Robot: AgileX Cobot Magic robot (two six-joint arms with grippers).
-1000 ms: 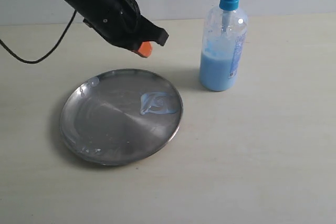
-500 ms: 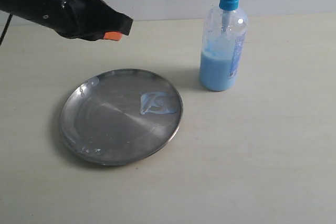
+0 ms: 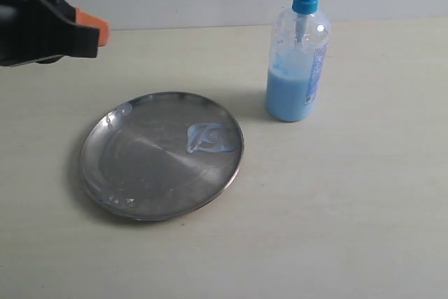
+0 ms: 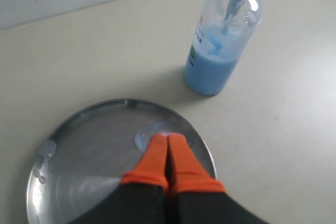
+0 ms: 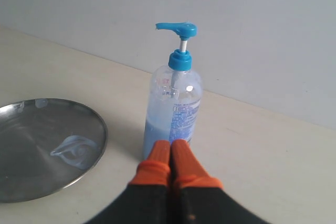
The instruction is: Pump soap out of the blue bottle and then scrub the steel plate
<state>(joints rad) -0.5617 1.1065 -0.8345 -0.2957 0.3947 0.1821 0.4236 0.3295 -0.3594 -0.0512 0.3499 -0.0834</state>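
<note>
Steel plate [image 3: 133,173] lies flat on the pale worktop [image 3: 350,215], nearest the exterior camera, left of centre. It is wide, round and silver-grey, with a streaky shine and a raised rim. Soap [image 3: 208,138] shows as a pale blue swirled smear on the plate's right part, close to the rim on the bottle side.

Blue bottle [image 3: 297,68] stands farther back and to the right, near the plate but apart from it. Its body is clear, with light-blue liquid in the lower part and a bright blue pump head. It stands upright, long axis vertical, and the spout points left in the exterior view.

Left hand [image 3: 94,31] is nearer the exterior camera than the bottle, at the left edge, raised above the worktop. Its orange fingers are pressed together with nothing between them. Half a second ago it hung nearer the plate's far rim; it has since drawn off leftward. Plate, soap and bottle are unmoved.

Right hand [image 5: 170,149] shows only in its own wrist view. Its fingers are together and empty, aimed toward the bottle's base.
</note>
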